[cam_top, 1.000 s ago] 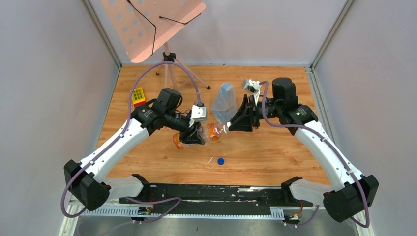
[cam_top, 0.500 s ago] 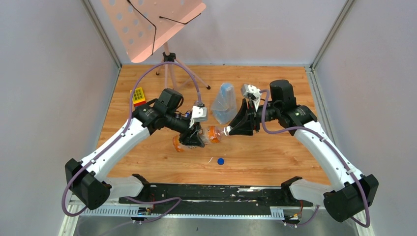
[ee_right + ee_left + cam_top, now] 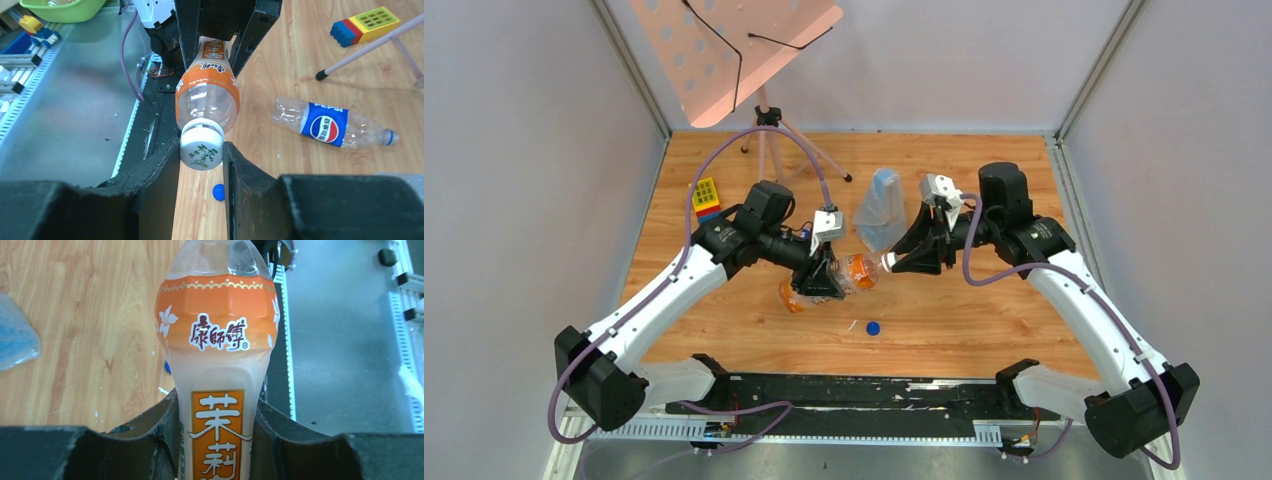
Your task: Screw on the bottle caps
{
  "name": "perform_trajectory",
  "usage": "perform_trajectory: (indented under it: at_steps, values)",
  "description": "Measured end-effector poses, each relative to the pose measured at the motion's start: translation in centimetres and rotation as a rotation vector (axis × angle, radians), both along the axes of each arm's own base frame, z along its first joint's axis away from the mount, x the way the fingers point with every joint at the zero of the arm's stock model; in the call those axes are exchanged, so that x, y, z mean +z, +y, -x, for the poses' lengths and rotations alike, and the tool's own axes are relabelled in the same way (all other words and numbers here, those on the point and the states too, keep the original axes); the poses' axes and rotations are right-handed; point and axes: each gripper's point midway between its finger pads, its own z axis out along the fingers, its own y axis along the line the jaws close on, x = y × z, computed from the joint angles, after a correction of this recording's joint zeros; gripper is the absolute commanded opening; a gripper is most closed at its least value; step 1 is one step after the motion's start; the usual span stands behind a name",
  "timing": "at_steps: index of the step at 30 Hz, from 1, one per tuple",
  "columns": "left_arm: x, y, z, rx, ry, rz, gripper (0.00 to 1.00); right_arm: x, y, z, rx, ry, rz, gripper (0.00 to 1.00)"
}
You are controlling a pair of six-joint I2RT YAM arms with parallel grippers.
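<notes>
My left gripper [image 3: 824, 282] is shut round the body of the orange bottle [image 3: 849, 274] and holds it tilted above the table, neck toward the right arm. In the left wrist view the bottle [image 3: 217, 340] fills the gap between the fingers. My right gripper [image 3: 890, 262] is shut on the white cap [image 3: 201, 150], which sits on the bottle's neck. The blue cap [image 3: 873, 327] lies loose on the table below them and shows in the right wrist view [image 3: 218, 192]. The Pepsi bottle [image 3: 330, 124] lies on its side, capless.
A bluish see-through shape [image 3: 879, 208] lies behind the grippers. A yellow, red and blue toy block [image 3: 706, 195] sits at the left. A pink perforated board on a tripod stand [image 3: 767, 120] is at the back. A black rail [image 3: 854, 390] runs along the near edge.
My right wrist has turned while its fingers stay on the white cap. The left gripper and orange bottle have shifted slightly toward the near edge.
</notes>
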Motion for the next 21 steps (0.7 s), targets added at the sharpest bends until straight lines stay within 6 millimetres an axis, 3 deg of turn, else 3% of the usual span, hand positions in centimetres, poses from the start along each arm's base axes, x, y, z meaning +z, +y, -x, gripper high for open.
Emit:
perform_trajectory:
  at_steps: [13, 21]
  values:
    - [1.6, -1.1, 0.7, 0.015, 0.152, 0.082, 0.0, 1.9, -0.3, -0.4, 0.028, -0.248, -0.055, 0.0]
    - [2.0, -1.1, 0.5, 0.017, 0.142, 0.097, 0.0, 2.7, 0.3, -0.9, 0.066, -0.232, -0.072, 0.0]
